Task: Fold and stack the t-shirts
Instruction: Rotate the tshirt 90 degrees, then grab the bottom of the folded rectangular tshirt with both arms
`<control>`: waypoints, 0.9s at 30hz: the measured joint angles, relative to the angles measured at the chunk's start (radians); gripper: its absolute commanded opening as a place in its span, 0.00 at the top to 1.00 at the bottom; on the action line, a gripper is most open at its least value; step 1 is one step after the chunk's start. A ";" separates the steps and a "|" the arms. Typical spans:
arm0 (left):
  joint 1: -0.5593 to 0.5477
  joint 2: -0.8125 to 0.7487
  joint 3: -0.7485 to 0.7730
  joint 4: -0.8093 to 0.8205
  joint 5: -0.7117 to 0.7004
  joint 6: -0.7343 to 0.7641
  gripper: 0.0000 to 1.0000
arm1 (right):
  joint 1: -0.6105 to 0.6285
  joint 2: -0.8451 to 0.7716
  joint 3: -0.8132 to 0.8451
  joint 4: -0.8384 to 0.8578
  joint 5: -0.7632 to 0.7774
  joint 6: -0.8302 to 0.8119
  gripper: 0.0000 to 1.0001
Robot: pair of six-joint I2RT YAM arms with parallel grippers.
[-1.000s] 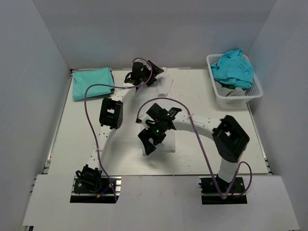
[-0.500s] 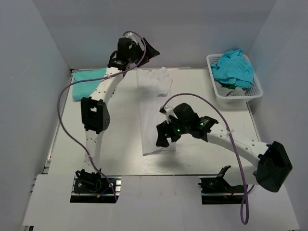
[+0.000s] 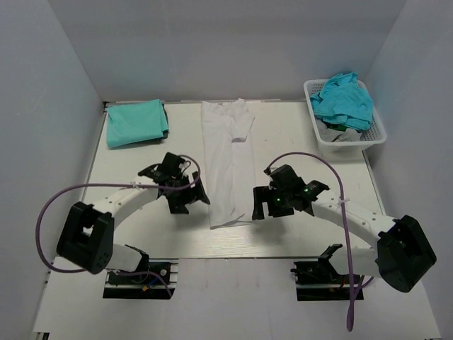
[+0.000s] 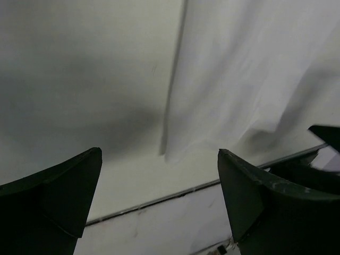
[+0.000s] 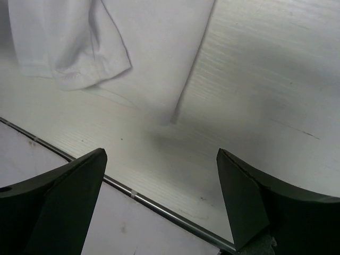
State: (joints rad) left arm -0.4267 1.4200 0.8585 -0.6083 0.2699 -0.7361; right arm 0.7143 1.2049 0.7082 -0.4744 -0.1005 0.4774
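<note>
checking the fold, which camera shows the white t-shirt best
The top external view: the white t-shirt lies there whole, folded into a long narrow strip. The left wrist view catches only one long edge and a near corner; the right wrist view shows a corner and a hemmed flap.

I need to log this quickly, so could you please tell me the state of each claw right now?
Left claw: open, holding nothing.
Right claw: open, holding nothing.
</note>
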 measured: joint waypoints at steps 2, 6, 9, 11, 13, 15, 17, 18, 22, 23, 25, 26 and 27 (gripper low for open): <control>-0.034 -0.063 -0.091 -0.004 0.021 -0.024 0.04 | -0.007 0.024 -0.002 0.006 -0.032 0.003 0.10; -0.105 -0.083 -0.135 0.022 0.060 -0.051 0.14 | -0.014 0.126 0.008 0.026 -0.083 0.005 0.12; -0.146 -0.041 -0.135 0.069 0.071 -0.061 0.29 | -0.020 0.203 0.024 0.030 -0.111 0.008 0.16; -0.167 0.010 -0.129 0.087 0.075 -0.065 0.40 | -0.022 0.238 0.036 0.032 -0.131 0.010 0.22; -0.182 0.064 -0.119 0.089 0.071 -0.068 0.48 | -0.024 0.253 0.045 0.035 -0.140 0.015 0.27; -0.196 0.111 -0.114 0.090 0.072 -0.064 0.49 | -0.027 0.259 0.053 0.039 -0.142 0.015 0.42; -0.206 0.125 -0.108 0.089 0.087 -0.064 0.49 | -0.028 0.263 0.060 0.041 -0.141 0.024 0.42; -0.209 0.127 -0.106 0.089 0.087 -0.064 0.49 | -0.028 0.268 0.064 0.040 -0.140 0.027 0.42; -0.223 0.131 -0.104 0.089 0.085 -0.067 0.60 | -0.033 0.314 0.087 0.042 -0.140 0.029 0.60; -0.227 0.131 -0.104 0.089 0.084 -0.069 0.62 | -0.034 0.327 0.089 0.046 -0.143 0.031 0.63; -0.231 0.140 -0.101 0.089 0.072 -0.074 0.74 | -0.034 0.348 0.089 0.047 -0.148 0.032 0.72; -0.232 0.151 -0.094 0.085 0.069 -0.076 0.85 | -0.034 0.353 0.089 0.048 -0.150 0.033 0.75; -0.232 0.164 -0.083 0.080 0.065 -0.077 0.92 | -0.034 0.356 0.089 0.048 -0.153 0.034 0.83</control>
State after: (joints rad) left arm -0.6586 1.5845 0.7757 -0.5282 0.3347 -0.8135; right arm 0.6800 1.5608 0.7971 -0.4259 -0.2531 0.5110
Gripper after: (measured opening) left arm 0.193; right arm 0.265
